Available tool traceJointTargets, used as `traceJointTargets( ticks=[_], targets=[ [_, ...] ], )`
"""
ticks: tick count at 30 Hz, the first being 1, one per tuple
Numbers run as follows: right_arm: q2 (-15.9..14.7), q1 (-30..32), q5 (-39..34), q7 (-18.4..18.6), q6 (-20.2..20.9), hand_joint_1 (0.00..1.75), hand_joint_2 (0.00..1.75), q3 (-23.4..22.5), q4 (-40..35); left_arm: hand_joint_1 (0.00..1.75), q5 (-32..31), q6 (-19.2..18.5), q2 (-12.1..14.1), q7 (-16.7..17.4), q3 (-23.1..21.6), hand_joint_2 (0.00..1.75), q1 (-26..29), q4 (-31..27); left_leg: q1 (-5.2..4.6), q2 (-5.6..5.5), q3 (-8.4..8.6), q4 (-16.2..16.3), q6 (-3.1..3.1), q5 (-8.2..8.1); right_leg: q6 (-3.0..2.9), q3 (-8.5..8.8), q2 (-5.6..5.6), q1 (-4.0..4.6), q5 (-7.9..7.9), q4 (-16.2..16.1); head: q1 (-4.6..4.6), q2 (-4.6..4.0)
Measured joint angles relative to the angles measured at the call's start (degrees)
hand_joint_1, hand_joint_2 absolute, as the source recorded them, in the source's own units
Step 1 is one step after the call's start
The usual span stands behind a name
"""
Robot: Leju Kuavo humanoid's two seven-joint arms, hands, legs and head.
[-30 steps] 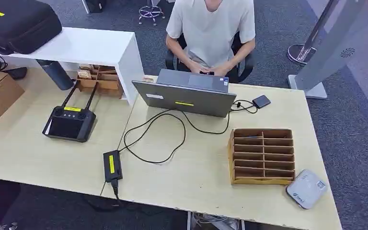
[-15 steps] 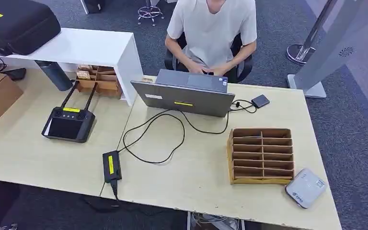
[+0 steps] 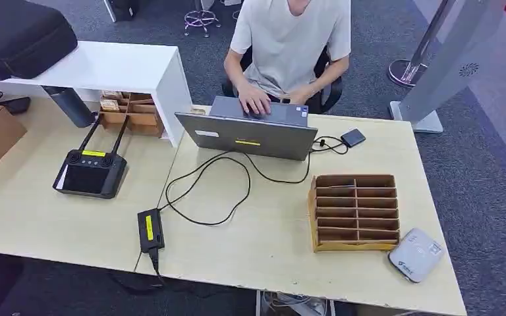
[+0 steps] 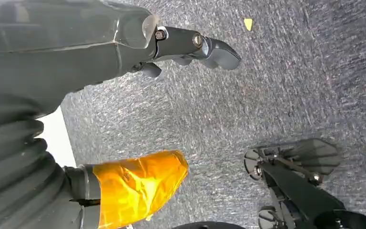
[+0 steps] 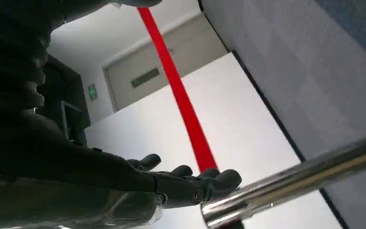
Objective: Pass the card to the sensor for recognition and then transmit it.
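The left hand hung over grey carpet, its fingers stretched out and apart with nothing between them, the thumb wrapped in orange tape. The right hand was likewise released, dark fingers extended and holding nothing, with a shiny metal bar just beside the fingertips and a red stripe running across the pale wall behind. From the head view, a wooden slotted card rack stood on the light table, and a dark shape in its upper left slot may have been a card, though the view was too coarse to be sure. The white card sensor lay just beside the rack near the table's right front corner. Across the table, a person in a pale shirt sat with a hand on an open laptop, whose cable looped to a black power brick. A black controller with two antennas rested on the adjoining table.
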Motion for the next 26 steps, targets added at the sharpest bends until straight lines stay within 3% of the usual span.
traceJointTargets(
  ticks=[9,18,23,26],
  targets=[
    [11.2,-4.4,-0.1,2.9,-6.4,0.00,1.75,3.3,16.1,0.00,0.0,-0.2,-0.3,0.9,0.2,1.75,0.2,0.0,0.03,0.00,0.02,-0.1,-0.04,-0.02,-0.07,0.01,0.00,0.01,-0.02,0.0,-0.07,0.00],
    [16.5,-7.6,0.1,2.7,-6.2,0.00,1.75,3.6,24.0,0.00,0.0,0.7,-0.2,1.0,0.4,1.75,0.4,0.0,0.01,0.07,0.04,-0.1,-0.05,-0.02,-0.08,0.00,0.08,-0.01,-0.03,0.1,0.00,0.00],
    [20.5,-11.5,-0.9,3.7,-10.6,0.00,1.75,4.4,33.0,0.00,0.0,2.7,-0.2,2.1,0.9,1.75,0.7,0.0,0.02,0.13,0.08,-0.1,-0.07,0.00,-0.12,-0.01,0.13,0.03,-0.02,0.1,-0.02,0.00],
    [22.5,-13.9,-6.6,2.3,-12.7,0.00,1.75,3.5,37.9,0.00,0.2,4.1,-0.3,2.5,1.9,1.75,0.9,0.2,0.03,0.14,0.07,-0.1,-0.10,0.02,-0.13,-0.01,0.13,0.03,-0.02,0.1,-0.04,0.00]
  ],
)
